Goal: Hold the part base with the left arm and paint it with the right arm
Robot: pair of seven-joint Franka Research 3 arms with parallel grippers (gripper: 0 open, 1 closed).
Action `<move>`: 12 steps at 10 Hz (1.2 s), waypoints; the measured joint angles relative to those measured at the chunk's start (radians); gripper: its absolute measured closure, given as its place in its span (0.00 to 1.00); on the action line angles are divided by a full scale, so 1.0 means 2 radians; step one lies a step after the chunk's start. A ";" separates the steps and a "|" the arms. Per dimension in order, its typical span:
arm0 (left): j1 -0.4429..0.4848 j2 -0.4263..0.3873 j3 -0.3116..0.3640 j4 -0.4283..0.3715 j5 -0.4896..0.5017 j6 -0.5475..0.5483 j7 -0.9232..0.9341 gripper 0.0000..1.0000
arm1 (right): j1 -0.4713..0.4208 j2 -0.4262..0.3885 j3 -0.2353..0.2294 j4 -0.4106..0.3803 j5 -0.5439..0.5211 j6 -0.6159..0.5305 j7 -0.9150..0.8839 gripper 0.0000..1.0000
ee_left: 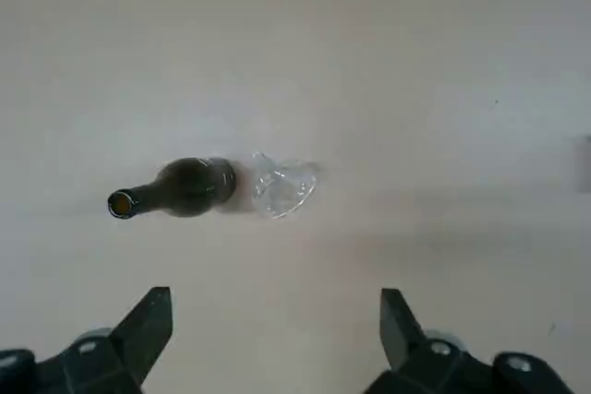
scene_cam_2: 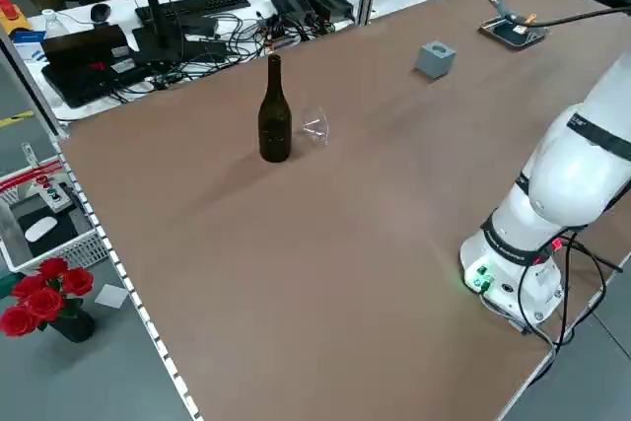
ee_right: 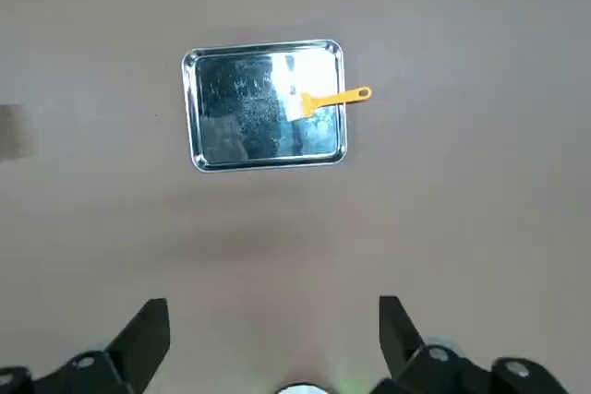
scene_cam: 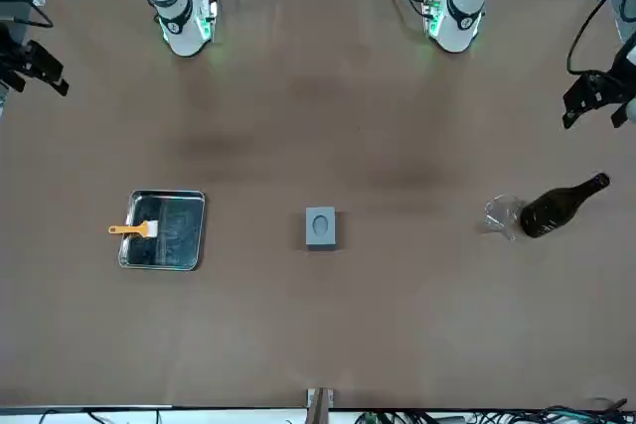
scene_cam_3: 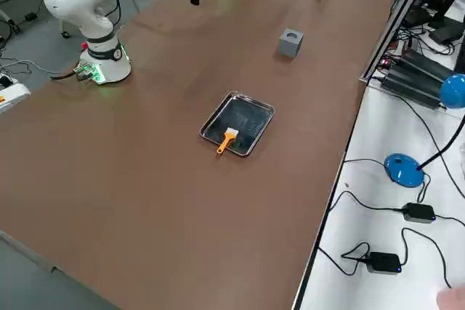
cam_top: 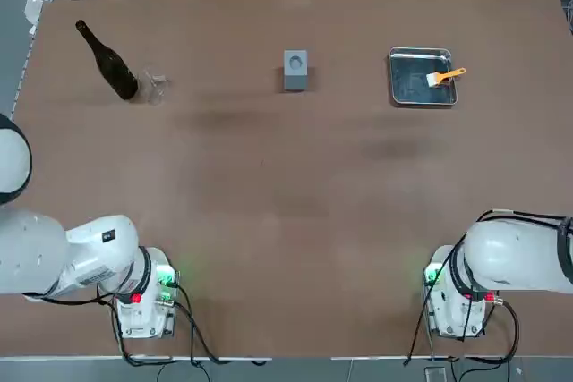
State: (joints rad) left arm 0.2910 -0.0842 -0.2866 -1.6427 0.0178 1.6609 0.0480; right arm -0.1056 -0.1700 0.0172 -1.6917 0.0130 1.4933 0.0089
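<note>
The part base (cam_top: 295, 70) (scene_cam: 320, 227) is a small grey block with a round hole in its top, standing alone at mid-table on the far side. My left gripper (ee_left: 272, 320) hangs high over the robot's left side, open and holding nothing, far from the block. My right gripper (ee_right: 272, 320) hangs open and empty high over the right side, looking down on a steel tray (ee_right: 265, 105). An orange-handled brush (cam_top: 446, 76) (ee_right: 328, 100) lies across the tray's edge. Both arms' bases stand at the near table edge.
A dark wine bottle (cam_top: 107, 62) (ee_left: 175, 188) stands at the far left with a clear glass (cam_top: 156, 87) (ee_left: 283, 185) lying beside it. The tray (cam_top: 422, 78) sits at the far right. Cables and equipment line the benches beyond the far table edge.
</note>
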 joint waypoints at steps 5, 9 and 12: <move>-0.005 0.070 -0.006 0.097 0.000 -0.062 -0.001 0.02 | 0.004 0.000 -0.011 0.001 0.000 -0.019 -0.003 0.00; -0.011 0.070 -0.009 0.104 0.000 -0.064 -0.003 0.02 | 0.006 0.000 -0.011 0.001 0.000 -0.022 -0.004 0.00; -0.041 0.070 0.003 0.104 0.000 -0.064 -0.016 0.03 | 0.006 -0.001 -0.012 0.002 0.000 -0.022 -0.006 0.00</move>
State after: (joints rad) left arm 0.2088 0.0559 -0.2804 -1.4350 0.0174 1.5322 0.0164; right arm -0.0927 -0.1710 -0.0069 -1.6873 0.0137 1.4484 -0.0027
